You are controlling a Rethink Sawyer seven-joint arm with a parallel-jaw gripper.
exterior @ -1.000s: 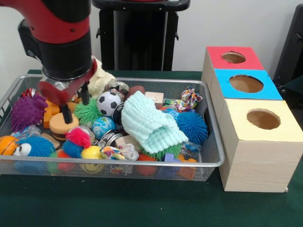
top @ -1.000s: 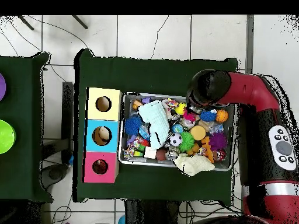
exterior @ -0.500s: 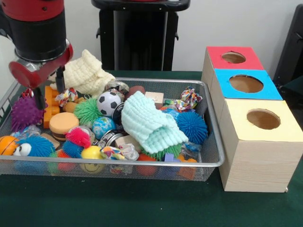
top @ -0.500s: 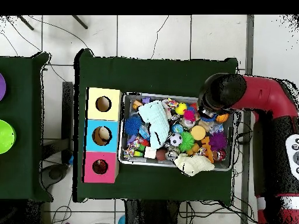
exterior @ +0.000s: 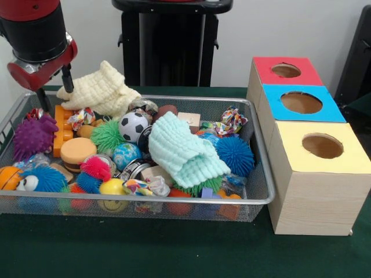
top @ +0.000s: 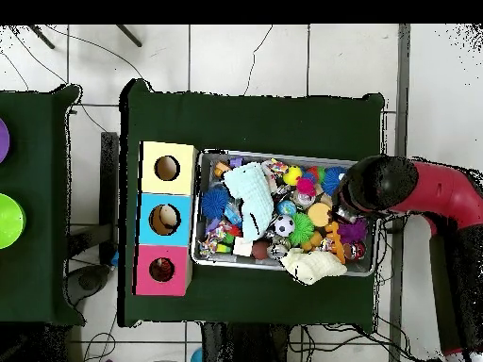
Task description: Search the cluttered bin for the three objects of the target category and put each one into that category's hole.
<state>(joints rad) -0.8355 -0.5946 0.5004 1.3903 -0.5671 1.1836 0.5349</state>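
We find the red-and-black arm's gripper [exterior: 53, 91] raised above the left end of the silver wire-mesh bin [exterior: 264, 194], jaws parted and holding nothing. The search step is in hand; the target category cannot be told. Candidates remain in the bin, right beside the three-holed wooden box [exterior: 316, 174]. Next comes a descent onto a chosen item.
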